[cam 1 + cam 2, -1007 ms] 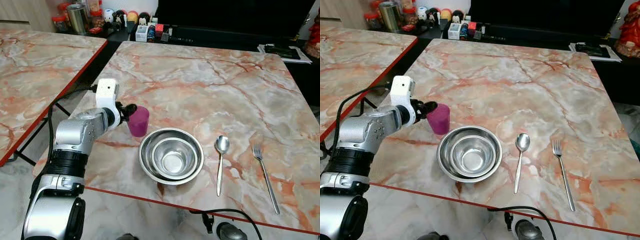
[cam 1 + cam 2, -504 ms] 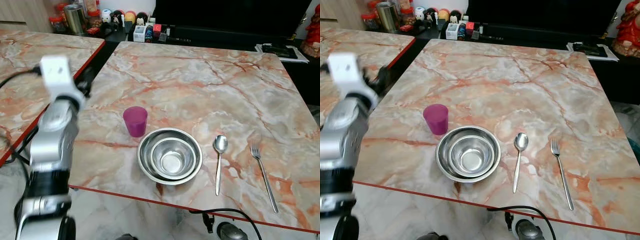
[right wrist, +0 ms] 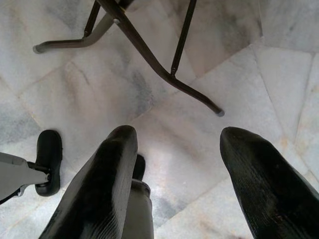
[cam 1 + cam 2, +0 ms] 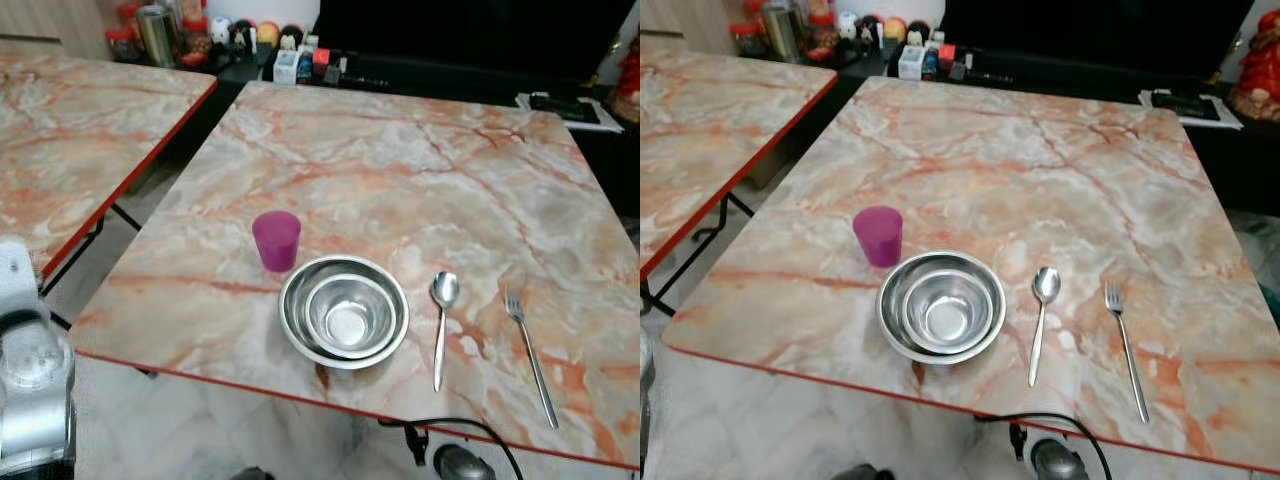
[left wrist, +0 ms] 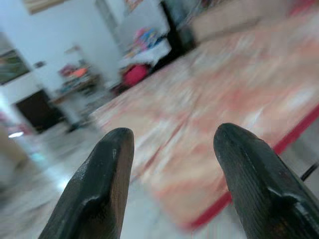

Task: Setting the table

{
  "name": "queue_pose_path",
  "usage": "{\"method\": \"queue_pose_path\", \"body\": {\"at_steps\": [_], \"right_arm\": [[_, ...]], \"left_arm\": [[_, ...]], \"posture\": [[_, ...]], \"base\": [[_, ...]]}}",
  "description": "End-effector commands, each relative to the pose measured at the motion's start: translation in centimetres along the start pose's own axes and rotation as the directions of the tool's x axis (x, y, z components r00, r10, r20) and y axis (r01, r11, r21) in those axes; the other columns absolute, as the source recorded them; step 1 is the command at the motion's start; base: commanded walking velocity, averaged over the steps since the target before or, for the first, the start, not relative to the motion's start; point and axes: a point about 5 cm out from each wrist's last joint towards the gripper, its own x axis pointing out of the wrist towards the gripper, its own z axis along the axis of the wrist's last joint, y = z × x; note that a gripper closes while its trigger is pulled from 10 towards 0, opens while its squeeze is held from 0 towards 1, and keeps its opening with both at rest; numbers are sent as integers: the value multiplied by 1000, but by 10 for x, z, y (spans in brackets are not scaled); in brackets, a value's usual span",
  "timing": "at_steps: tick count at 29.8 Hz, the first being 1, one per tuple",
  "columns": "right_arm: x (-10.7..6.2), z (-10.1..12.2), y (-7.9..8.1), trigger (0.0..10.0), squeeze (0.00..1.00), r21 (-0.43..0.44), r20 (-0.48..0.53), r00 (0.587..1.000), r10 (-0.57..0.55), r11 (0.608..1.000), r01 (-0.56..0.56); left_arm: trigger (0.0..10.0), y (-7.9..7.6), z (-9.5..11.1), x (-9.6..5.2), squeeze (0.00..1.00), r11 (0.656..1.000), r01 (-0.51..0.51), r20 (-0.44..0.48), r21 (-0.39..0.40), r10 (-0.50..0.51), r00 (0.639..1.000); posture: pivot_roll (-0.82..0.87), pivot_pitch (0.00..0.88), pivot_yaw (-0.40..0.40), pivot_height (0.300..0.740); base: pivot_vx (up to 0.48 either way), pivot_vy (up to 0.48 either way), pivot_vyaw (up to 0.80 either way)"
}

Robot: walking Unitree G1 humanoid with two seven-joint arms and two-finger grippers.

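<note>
A purple cup [image 4: 276, 240] stands upright on the marble table [image 4: 420, 170], just left of and behind two nested steel bowls [image 4: 344, 310]. To the right of the bowls lie a spoon [image 4: 441, 325] and then a fork [image 4: 530, 355]. My left arm [image 4: 28, 380] hangs at the table's front left corner, away from the cup. Its gripper [image 5: 172, 164] is open and empty in the blurred left wrist view, facing a marble tabletop edge. My right gripper [image 3: 174, 164] hangs open over the floor, holding nothing.
A second marble table [image 4: 80, 130] stands to the left, across a narrow gap. Jars, toys and small boxes [image 4: 290, 55] crowd a dark shelf behind. A black cable [image 4: 450, 428] runs below the table's front edge. Table legs [image 3: 149, 55] cross the tiled floor.
My left arm has let go of the purple cup, swung away to the left and risen slightly. The cup stays standing beside the bowls.
</note>
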Motion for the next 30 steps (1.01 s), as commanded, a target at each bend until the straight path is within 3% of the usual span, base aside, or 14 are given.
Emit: {"method": "queue_pose_path", "body": {"at_steps": [1,4,8,12,13,15,16,19,20,22,24,25,27,30], "right_arm": [[-1,-3,-1,10000,0,8,-5,1000,-2,1000,2],[-1,-3,-1,10000,0,9,-5,1000,-4,1000,4],[-1,-5,-4,10000,0,7,-9,1000,-9,1000,9],[-1,-4,-5,10000,0,6,-8,1000,-10,1000,10],[-1,-4,-5,10000,0,6,-8,1000,-10,1000,10],[-1,-3,-4,10000,0,6,-7,1000,-9,1000,9],[-1,-3,-4,10000,0,3,-6,1000,-6,1000,6],[-1,-3,-3,10000,0,-1,-7,1000,-5,1000,5],[-1,-2,-4,10000,0,0,-7,1000,-5,1000,5],[-1,-2,-4,10000,0,1,-7,1000,-6,1000,6],[-1,-3,-4,10000,0,1,-7,1000,-6,1000,6],[-1,-3,-4,10000,0,1,-7,1000,-6,1000,6],[-1,-3,-6,10000,0,4,-8,1000,-12,1000,12],[-1,-3,-7,10000,0,9,-9,1000,-17,1000,17]], "left_arm": [[10000,4,-20,-7,0,998,-42,-47,46,44,998],[10000,14,-54,-20,0,989,-98,-150,108,113,982],[10000,26,-106,-45,0,976,-129,-339,178,184,923],[10000,25,-130,-61,0,976,-95,-435,194,172,884],[10000,24,-138,-68,0,980,-83,-477,181,161,864],[10000,0,-158,-89,0,996,85,-621,-4,-69,780],[10000,-20,-166,-107,0,971,194,-665,-143,-239,707],[10000,-44,-168,-128,0,896,358,-681,-264,-436,589],[10000,-49,-167,-132,0,874,393,-668,-285,-475,572],[10000,-50,-166,-133,0,871,398,-665,-287,-480,572],[10000,-66,-166,-153,0,790,535,-660,-299,-576,482],[10000,-66,-166,-153,0,790,535,-660,-299,-576,482],[10000,-78,-169,-170,0,717,614,-670,-329,-636,383],[10000,-79,-172,-176,0,686,647,-683,-334,-649,335]], "posture": [[154,87,-44,715],[153,84,-44,715],[152,81,-48,715],[151,79,-51,715],[151,79,-51,715],[157,86,-58,715],[156,86,-58,715],[154,90,-61,715],[154,90,-61,715],[154,90,-61,715],[147,92,-62,715],[147,92,-62,715],[133,92,-62,715],[135,90,-64,715]], "base": [[0,0,0],[0,0,0],[0,0,0],[0,0,0],[0,0,0],[0,0,0],[0,0,0],[0,0,0],[0,0,0],[0,0,0],[0,0,0],[0,0,0],[0,0,0],[0,0,0]]}}
